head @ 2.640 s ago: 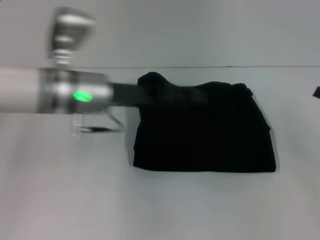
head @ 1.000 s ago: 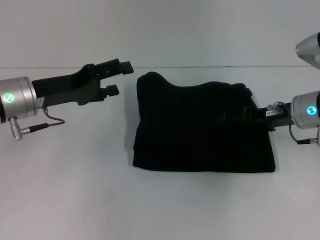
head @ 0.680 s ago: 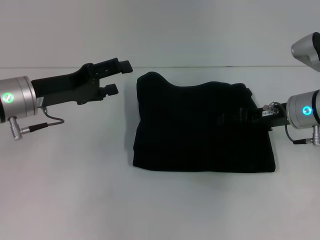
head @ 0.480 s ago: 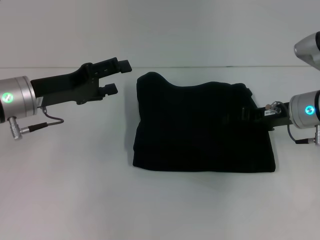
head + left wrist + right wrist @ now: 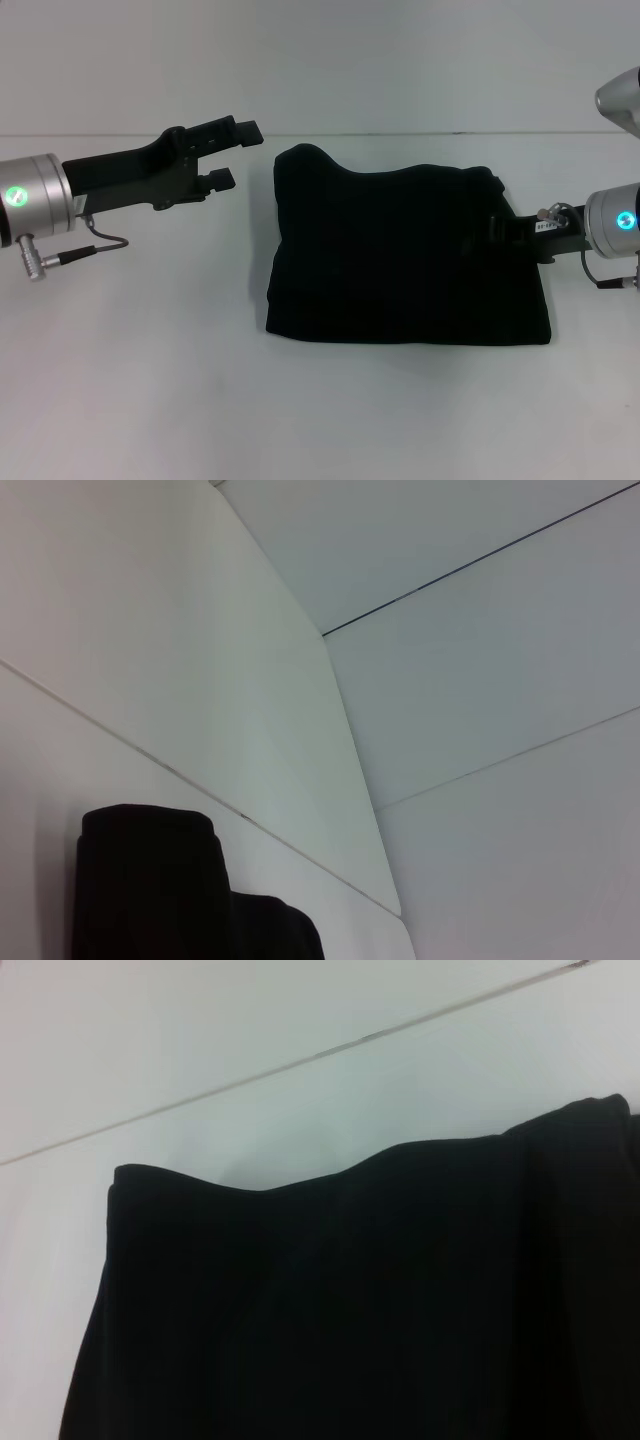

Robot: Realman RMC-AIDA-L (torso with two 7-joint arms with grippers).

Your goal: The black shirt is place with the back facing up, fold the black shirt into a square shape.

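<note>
Black shirt lies mid-table on the white table, already folded into a compact, roughly square stack; near edge at 6 o'clock is straight and tidy, far edge at 12 o'clock is wavy, with a raised hump at the 11 o'clock corner. No lettering shows. Judged handling: soft, light, limp cloth, several layers thick, so it will sag and the layers can slide apart if pulled by one edge; not fragile, not slippery on this surface. Best hold looks like a pinch through all layers at a corner or edge, e.g. the far hump or the 3 o'clock edge, with both sides lifted together for any further fold. Right gripper reaches in level from 3 o'clock, tip over the shirt's right edge; black on black, so whether it is clenched or released cannot be told. Its wrist view shows only the shirt's surface and far edge close up. Left gripper sits off the shirt at 10 o'clock, well above table level, arm stretched nearly level from 9 o'clock, fingers spread and holding nothing, just beside the far left corner.
</note>
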